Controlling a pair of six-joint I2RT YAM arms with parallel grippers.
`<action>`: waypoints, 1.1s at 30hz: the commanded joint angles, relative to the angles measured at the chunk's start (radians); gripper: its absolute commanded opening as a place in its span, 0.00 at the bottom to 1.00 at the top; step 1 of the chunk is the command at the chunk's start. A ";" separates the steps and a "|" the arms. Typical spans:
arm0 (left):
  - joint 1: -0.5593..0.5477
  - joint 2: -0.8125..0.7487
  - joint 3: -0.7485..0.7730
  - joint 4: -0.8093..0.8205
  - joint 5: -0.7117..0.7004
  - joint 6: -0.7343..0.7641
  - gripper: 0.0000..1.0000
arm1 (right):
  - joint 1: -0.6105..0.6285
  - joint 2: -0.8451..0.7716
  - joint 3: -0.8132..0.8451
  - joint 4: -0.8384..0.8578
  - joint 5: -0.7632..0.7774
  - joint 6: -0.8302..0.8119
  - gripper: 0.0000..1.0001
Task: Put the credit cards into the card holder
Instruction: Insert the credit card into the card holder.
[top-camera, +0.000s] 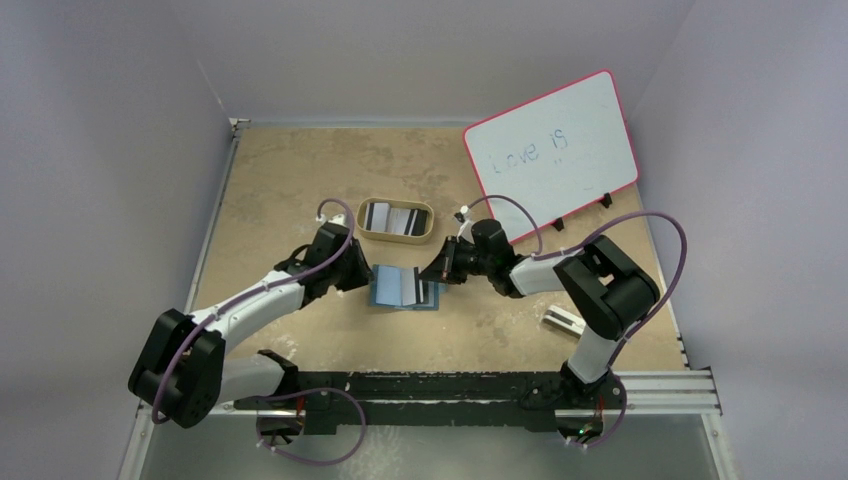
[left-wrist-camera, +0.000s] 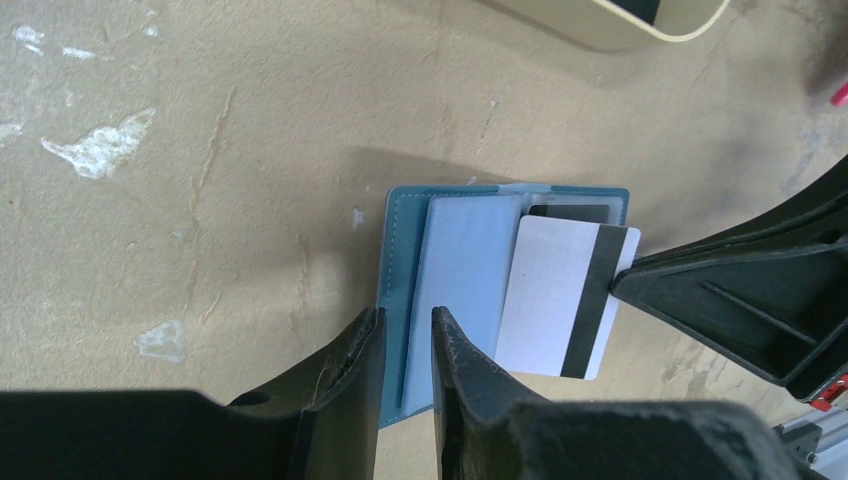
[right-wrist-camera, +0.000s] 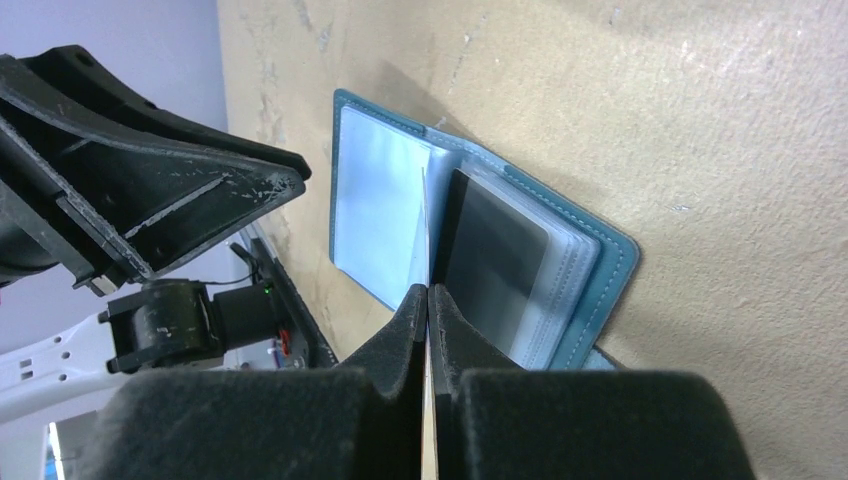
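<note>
The teal card holder (top-camera: 393, 287) lies open on the table between both arms. In the left wrist view my left gripper (left-wrist-camera: 407, 318) is open narrowly, its jaws standing either side of the card holder's (left-wrist-camera: 465, 260) left flap with a gap showing. My right gripper (right-wrist-camera: 427, 290) is shut on a white credit card with a dark stripe (left-wrist-camera: 548, 295), whose far edge rests at the open fold, over the clear sleeves. From the right wrist that card (right-wrist-camera: 426, 230) shows edge-on. A black card (right-wrist-camera: 495, 265) sits in a sleeve of the card holder (right-wrist-camera: 375, 210).
A tan oval tray (top-camera: 397, 236) behind the card holder contains more cards (top-camera: 395, 218). A pink-rimmed whiteboard (top-camera: 550, 150) leans at the back right. A white block (top-camera: 565, 322) lies near the right arm's base. Grey walls enclose the table.
</note>
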 joint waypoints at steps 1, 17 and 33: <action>-0.001 -0.002 -0.034 0.042 -0.012 -0.007 0.22 | -0.001 -0.006 0.003 0.063 0.026 0.011 0.00; -0.001 0.036 -0.109 0.160 0.075 -0.048 0.16 | -0.001 0.044 0.000 0.102 0.039 0.050 0.00; -0.007 0.036 -0.133 0.176 0.083 -0.053 0.15 | 0.001 -0.028 -0.037 0.042 0.107 0.027 0.00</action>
